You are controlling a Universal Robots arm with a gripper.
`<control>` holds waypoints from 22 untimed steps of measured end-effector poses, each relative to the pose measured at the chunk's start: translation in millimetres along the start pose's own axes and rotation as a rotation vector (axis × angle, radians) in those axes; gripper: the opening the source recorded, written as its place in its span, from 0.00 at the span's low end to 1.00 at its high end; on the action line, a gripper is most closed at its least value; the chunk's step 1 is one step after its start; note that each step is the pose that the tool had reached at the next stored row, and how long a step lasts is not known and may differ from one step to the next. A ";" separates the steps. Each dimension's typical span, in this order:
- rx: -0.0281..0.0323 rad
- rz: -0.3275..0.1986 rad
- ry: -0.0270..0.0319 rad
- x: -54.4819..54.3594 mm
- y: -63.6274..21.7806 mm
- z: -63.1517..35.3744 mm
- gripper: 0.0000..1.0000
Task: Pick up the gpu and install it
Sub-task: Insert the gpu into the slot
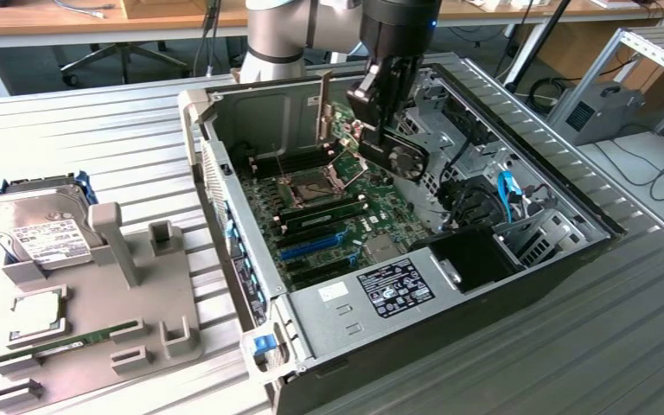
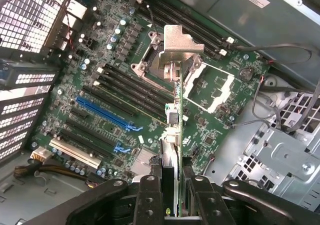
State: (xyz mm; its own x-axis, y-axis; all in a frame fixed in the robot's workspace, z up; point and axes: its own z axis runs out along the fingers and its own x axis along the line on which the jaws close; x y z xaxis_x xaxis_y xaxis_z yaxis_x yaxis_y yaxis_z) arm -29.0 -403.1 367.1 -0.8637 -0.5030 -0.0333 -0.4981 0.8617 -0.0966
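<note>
Wrist view: two black fingers (image 2: 150,197) clamp the near edge of the gpu (image 2: 173,119), a thin green circuit card seen edge-on, its silver metal bracket (image 2: 179,47) at the end farthest from the fingers. Beyond the card lies the green motherboard (image 2: 100,80), its long blue slot (image 2: 102,112) off to one side. Exterior view: the card hangs inside the open dark computer case (image 1: 424,363) on the slatted metal bench (image 1: 79,147), its black round fan (image 1: 407,161) just below the fingers.
</note>
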 end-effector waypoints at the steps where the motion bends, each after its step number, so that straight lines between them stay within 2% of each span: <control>1: -0.0001 -0.003 -0.0003 0.0 0.0 0.0 0.26; 22: -0.0032 -0.098 -0.0095 0.0 0.0 0.0 0.26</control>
State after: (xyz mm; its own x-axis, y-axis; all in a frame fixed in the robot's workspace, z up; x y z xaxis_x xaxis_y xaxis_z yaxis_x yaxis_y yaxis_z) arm -29.0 -403.1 367.1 -0.8102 -0.5851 -0.0333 -0.5801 0.8088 -0.0966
